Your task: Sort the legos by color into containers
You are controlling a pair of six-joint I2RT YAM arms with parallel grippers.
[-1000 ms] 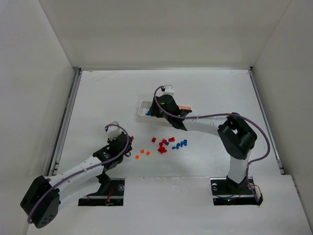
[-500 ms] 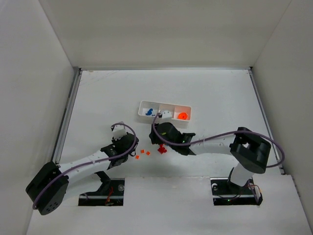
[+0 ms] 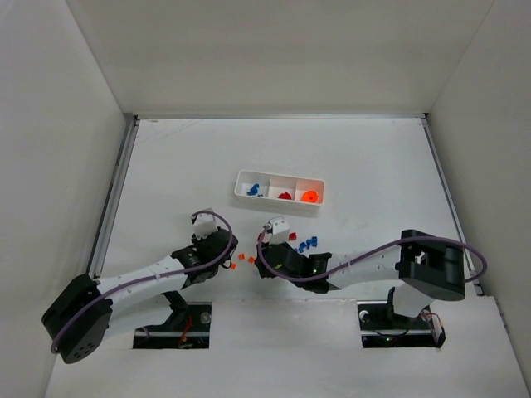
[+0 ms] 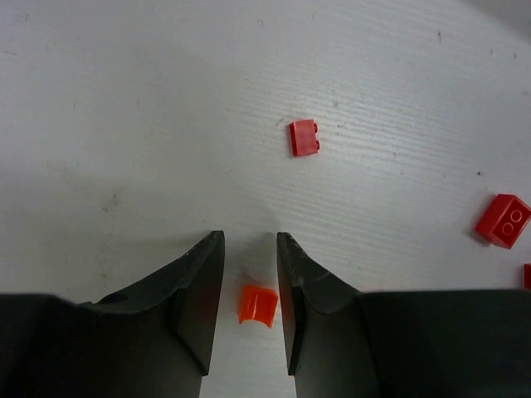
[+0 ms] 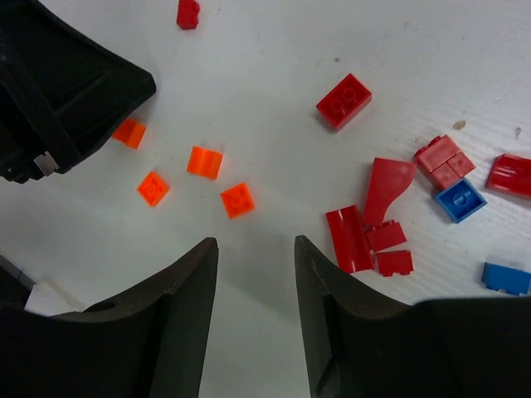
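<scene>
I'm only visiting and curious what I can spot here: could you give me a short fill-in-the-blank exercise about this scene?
The white tray has ___ compartments. The piece between the fingers of the left gripper is ___. Seen from above, the blue pieces lie in the tray's ___ compartment.
Missing words: three; orange; left.

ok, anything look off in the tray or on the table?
Nothing stands out. The tray has one colour per compartment: blue pieces left, a red piece middle, an orange piece right. The loose bricks lie scattered on the table, just unsorted.
</scene>
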